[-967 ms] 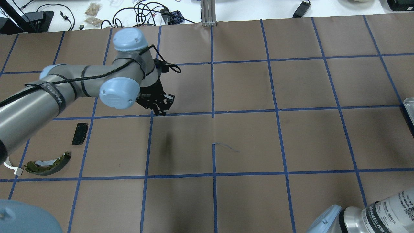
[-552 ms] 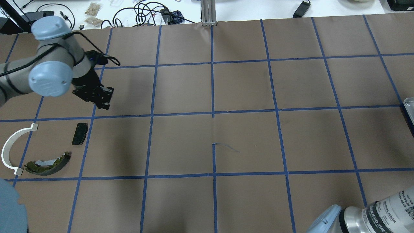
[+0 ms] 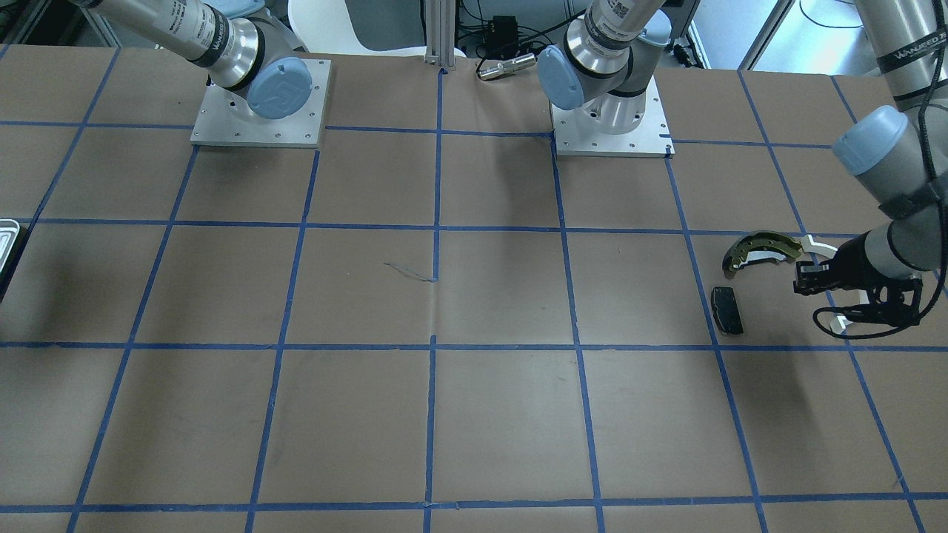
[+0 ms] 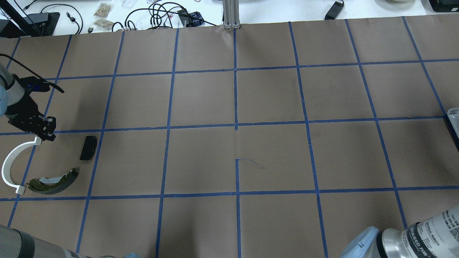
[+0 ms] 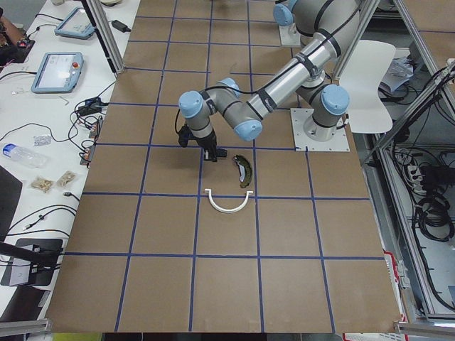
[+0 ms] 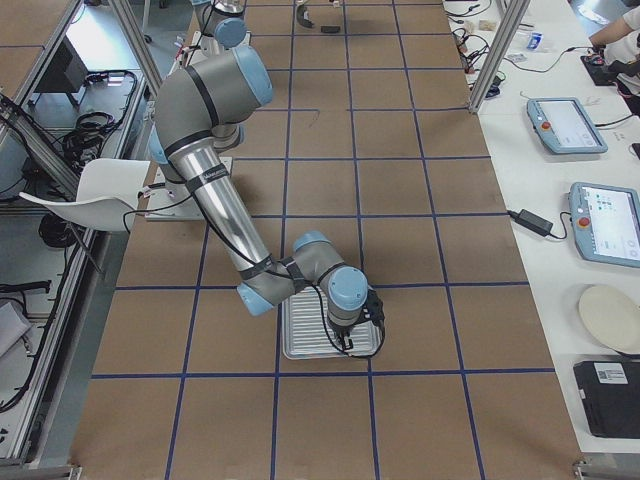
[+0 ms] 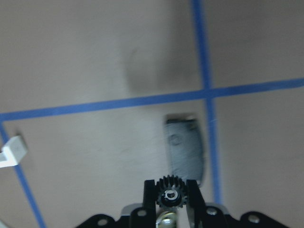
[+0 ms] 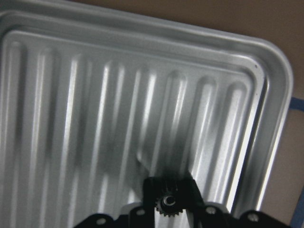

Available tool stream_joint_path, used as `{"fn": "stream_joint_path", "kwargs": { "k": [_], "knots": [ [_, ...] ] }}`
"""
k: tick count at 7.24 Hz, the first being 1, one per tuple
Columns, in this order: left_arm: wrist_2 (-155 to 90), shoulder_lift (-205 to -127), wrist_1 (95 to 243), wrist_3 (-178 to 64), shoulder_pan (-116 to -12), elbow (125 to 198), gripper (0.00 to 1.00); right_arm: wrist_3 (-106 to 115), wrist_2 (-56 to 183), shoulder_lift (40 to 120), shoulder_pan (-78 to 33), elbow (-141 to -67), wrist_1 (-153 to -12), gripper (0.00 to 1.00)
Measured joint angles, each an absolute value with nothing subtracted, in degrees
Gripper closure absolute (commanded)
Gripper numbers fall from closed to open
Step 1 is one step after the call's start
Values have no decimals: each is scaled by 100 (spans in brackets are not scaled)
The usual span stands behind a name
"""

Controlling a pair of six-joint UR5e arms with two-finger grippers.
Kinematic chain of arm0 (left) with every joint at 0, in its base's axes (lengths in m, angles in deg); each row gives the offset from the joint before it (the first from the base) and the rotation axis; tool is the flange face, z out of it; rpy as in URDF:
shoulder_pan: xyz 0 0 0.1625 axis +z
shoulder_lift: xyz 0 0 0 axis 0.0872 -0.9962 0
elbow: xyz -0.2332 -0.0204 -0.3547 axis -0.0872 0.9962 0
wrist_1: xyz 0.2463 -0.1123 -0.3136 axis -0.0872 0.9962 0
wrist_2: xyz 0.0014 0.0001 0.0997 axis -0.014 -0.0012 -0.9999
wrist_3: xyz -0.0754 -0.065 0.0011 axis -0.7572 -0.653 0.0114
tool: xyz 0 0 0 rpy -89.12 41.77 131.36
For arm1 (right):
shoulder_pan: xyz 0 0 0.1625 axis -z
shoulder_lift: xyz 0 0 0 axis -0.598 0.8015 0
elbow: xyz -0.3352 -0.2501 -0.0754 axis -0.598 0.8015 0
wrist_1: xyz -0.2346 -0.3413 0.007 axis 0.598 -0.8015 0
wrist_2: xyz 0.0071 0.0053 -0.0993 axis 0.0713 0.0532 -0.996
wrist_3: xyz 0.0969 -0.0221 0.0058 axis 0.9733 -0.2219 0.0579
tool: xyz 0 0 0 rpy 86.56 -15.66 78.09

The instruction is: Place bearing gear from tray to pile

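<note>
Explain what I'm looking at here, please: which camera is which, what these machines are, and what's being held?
Two robot arms, the left arm and the right arm, stand at a brown table gridded with blue tape. Two pictures look down on the table from opposite sides, two look along it from its ends, and two come from cameras on the wrists. The left pincer holds a small dark gear near three loose parts: a dark pad, a white arc and an olive brake shoe. The right pincer holds a second gear over the ribbed silver tray at the table's other end.
</note>
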State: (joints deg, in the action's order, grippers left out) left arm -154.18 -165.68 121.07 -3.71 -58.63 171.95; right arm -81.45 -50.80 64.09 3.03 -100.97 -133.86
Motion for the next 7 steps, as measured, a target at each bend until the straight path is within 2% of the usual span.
{"fn": "stream_joint_path", "kwargs": {
  "k": [3, 4, 5, 6, 7],
  "knots": [
    [-15389, -16952, 11983, -367, -5500, 17182, 100, -7903, -5094, 6693, 79, -10123, -13207, 97],
    [-15381, -17067, 11943, -365, -5489, 17179, 100, -7478, -5084, 6975, -278, -10146, -12892, 99],
    [-15380, -17155, 11884, -356, -5486, 17177, 96, -6843, -5057, 7270, -769, -10199, -12491, 99],
    [-15381, -17221, 11842, -356, -5485, 17168, 81, -6038, -5046, 7556, -1358, -10299, -12228, 99],
    [-15379, -17267, 11822, -355, -5484, 17150, 54, -5121, -5060, 7816, -2025, -10444, -12115, 99]
  ]
}}
